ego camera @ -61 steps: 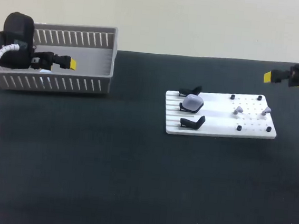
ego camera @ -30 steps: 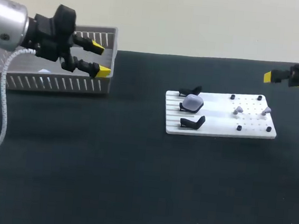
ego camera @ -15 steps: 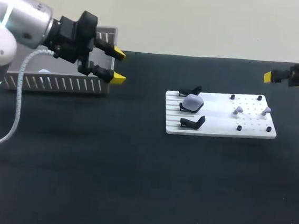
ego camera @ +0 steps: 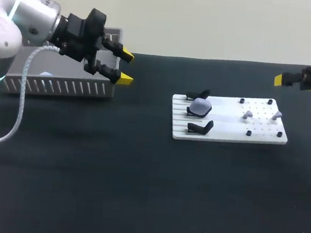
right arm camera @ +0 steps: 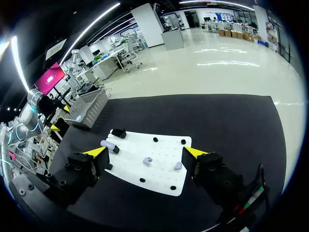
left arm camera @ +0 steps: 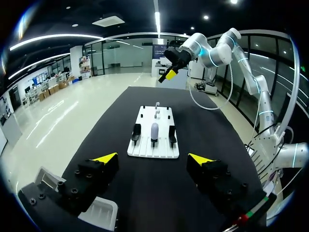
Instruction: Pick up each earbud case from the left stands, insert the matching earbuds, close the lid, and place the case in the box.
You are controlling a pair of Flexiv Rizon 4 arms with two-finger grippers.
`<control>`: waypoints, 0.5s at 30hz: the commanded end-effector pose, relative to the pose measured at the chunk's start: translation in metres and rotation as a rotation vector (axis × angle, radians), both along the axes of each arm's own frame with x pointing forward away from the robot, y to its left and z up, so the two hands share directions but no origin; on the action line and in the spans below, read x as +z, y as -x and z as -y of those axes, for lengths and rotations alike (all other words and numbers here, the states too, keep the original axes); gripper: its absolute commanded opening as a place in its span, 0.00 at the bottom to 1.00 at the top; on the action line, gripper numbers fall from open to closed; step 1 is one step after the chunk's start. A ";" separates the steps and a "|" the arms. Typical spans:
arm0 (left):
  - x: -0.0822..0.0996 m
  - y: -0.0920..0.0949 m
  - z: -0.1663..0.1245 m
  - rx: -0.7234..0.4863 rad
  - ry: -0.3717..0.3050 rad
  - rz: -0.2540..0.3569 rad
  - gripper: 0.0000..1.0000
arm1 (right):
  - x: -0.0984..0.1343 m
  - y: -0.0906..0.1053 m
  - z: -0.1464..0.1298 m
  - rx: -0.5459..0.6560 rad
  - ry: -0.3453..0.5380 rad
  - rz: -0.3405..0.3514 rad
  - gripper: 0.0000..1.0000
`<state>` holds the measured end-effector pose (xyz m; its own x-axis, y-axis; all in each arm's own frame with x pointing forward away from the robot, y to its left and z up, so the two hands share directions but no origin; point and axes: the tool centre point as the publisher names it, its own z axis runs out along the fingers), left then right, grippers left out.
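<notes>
A lavender earbud case point(ego camera: 201, 106) sits on the middle of three black stands at the left end of a white board point(ego camera: 228, 135). Two small lavender earbuds point(ego camera: 248, 114) point(ego camera: 277, 114) rest on the board's pegged right half. My left gripper point(ego camera: 125, 67) hangs open and empty by the grey box's point(ego camera: 64, 87) right end, well left of the board. In the left wrist view the left gripper point(left arm camera: 153, 158) faces the case point(left arm camera: 154, 130) from a distance. My right gripper point(ego camera: 280, 80) hovers behind the board's right end; in the right wrist view it point(right arm camera: 146, 152) is open above the earbuds point(right arm camera: 146, 160).
The two outer black stands point(ego camera: 198, 95) point(ego camera: 200, 127) hold nothing. The slatted grey box stands at the table's back left. Dark tabletop lies bare between the box and the board and across the whole front.
My left arm has swung right from over the box, past its right end toward the board, its fingers staying open. The right arm has not moved.
</notes>
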<state>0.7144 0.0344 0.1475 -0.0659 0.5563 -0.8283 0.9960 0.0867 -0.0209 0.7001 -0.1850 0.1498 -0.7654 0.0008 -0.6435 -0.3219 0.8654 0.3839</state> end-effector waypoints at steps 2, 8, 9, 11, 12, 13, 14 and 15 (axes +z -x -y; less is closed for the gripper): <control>-0.005 0.000 0.002 0.015 0.003 0.001 1.00 | 0.000 0.000 0.000 -0.001 0.002 0.000 1.00; -0.008 0.000 0.017 0.031 0.030 0.030 1.00 | 0.000 0.000 0.000 -0.001 0.002 0.000 1.00; -0.008 -0.001 0.019 0.030 0.033 0.032 1.00 | 0.000 0.000 0.000 -0.001 0.002 0.000 1.00; -0.010 -0.001 0.025 0.012 0.046 0.030 1.00 | 0.000 0.000 0.000 -0.001 0.002 0.000 1.00; -0.012 -0.001 0.028 -0.006 0.062 0.022 1.00 | 0.000 0.000 0.000 -0.001 0.002 0.000 1.00; -0.013 0.000 0.031 -0.015 0.074 0.019 1.00 | 0.000 0.000 0.000 -0.001 0.002 0.000 1.00; -0.015 0.000 0.034 -0.017 0.071 0.020 1.00 | 0.000 0.000 0.000 -0.001 0.002 0.000 1.00; -0.017 0.000 0.038 -0.027 0.061 0.021 1.00 | 0.000 0.000 0.000 -0.001 0.002 0.000 1.00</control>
